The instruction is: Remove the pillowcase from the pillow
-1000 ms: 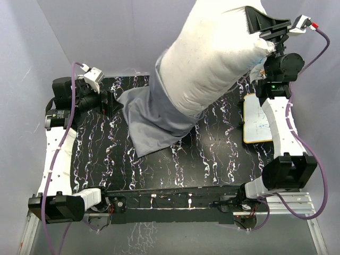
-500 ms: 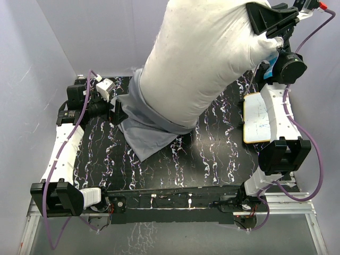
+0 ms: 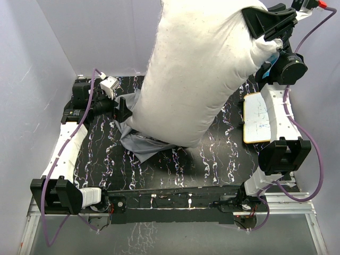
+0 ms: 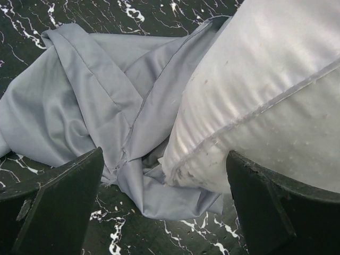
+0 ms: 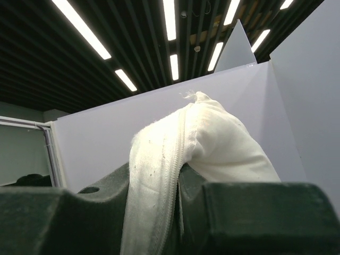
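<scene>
- Pillow [image 3: 194, 69]: one, off-white, plump, with faint specks and a piped seam. It hangs tilted above the table [image 3: 212, 159], top corner high, bottom end low.
- Pillowcase [image 3: 139, 142]: one, plain grey, thin and limp. It is bunched in wrinkled folds on the table under the pillow's bottom end, with a flat hem showing.
- Left wrist view: the pillow's [image 4: 265, 90] bottom corner touches the pillowcase [image 4: 79, 117], and grey folds lap beneath it. I cannot tell whether the corner is inside the opening.
- Almost all of the pillow is bare cloth, with no grey on its upper body.
- Right gripper [image 3: 265, 33]: clenched on the pillow's top corner. Right wrist view shows the gripper [image 5: 159, 212] pinching the pillow [image 5: 212, 138] along its seam, the cloth puckered above the dark fingers.
- Left gripper [image 3: 122, 109]: beside the pillow's bottom end, at the pillowcase. Left wrist view shows this gripper [image 4: 163, 159] released, its jaws spread wide to either side of the heap and pillow corner, gripping nothing.
- Table: black with white marbling, hard and flat.
- Whiteboard [image 3: 257, 118]: one, small, lying flat below the pillow's gripped corner.
</scene>
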Available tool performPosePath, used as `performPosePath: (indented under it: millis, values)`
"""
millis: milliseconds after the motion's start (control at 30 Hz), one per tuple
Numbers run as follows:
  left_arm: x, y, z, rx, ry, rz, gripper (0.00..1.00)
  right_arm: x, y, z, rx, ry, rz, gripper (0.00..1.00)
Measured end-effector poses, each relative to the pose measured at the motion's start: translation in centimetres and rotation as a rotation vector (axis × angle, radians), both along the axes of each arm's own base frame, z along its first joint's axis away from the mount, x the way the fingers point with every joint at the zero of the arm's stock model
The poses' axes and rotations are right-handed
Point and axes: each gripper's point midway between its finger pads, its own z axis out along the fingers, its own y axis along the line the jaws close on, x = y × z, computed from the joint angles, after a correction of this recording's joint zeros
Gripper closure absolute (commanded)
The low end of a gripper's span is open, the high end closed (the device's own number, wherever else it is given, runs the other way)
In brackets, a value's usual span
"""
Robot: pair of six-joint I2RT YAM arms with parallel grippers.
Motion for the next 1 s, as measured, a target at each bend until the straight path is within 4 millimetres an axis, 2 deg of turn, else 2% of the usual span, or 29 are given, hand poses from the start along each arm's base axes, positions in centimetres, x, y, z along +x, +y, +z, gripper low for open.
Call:
performPosePath:
  millis: [167, 233, 333, 467, 533, 667, 733, 833, 933, 1000]
  values:
    - [0.4, 0.6, -0.4, 0.007, 0.027, 0.076, 0.03, -0.2, 0.1, 0.9, -0.018, -0.006, -0.067, 0.92]
    - [1.0, 1.3, 0.2, 0.015, 0.025, 0.134, 0.03, 0.1, 0.4, 0.9, -0.027, 0.002, -0.098, 0.92]
    - [2.4, 2.7, 2.8, 0.01, -0.014, 0.25, 0.03, 0.0, 3.4, 0.9, -0.046, 0.018, -0.09, 0.92]
    - [3.8, 5.4, 6.9, -0.022, -0.11, 0.413, 0.03, -0.5, 10.8, -0.5, -0.116, 0.065, 0.005, 0.92]
    - [3.7, 6.6, 8.2, -0.027, -0.148, 0.48, 0.03, -0.4, 13.3, -0.9, -0.128, 0.085, 0.039, 0.92]
    - [3.2, 8.7, 10.8, -0.033, -0.235, 0.587, 0.03, 1.7, 16.4, -1.0, -0.095, 0.173, 0.03, 0.92]
    - [2.9, 9.5, 12.1, -0.033, -0.285, 0.623, 0.03, 3.4, 16.7, -1.4, -0.052, 0.258, -0.009, 0.92]
    - [2.4, 10.3, 13.7, -0.037, -0.339, 0.657, 0.03, 6.1, 15.2, -3.4, 0.026, 0.385, -0.139, 0.92]
    - [2.0, 10.2, 14.1, -0.039, -0.353, 0.654, 0.03, 7.6, 12.9, -7.8, 0.042, 0.487, -0.285, 0.92]
    - [1.9, 10.1, 13.9, -0.038, -0.344, 0.649, 0.03, 8.0, 11.2, -12.6, 0.027, 0.568, -0.386, 0.92]
